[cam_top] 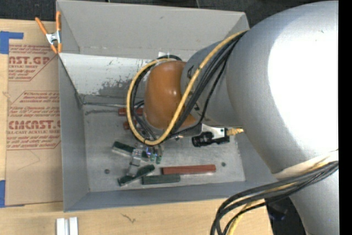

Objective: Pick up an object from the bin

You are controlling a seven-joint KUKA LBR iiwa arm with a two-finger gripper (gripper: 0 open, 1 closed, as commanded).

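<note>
The arm (291, 91) is showing a broad, smooth, silver-grey shell, rounded like a drum and catching the light along its upper curve. At its wrist a glossy orange cover (163, 93), domed like an egg, is sitting inside a loop of yellow and black cables (131, 97) that are running back along the shell. A small black cylinder with a white fitting (212, 138) is sticking out beside the cover, and more black and yellow cables are trailing below the shell.

Claw (147, 154) hangs over, perhaps touching, small dark pieces (124, 148).
</note>
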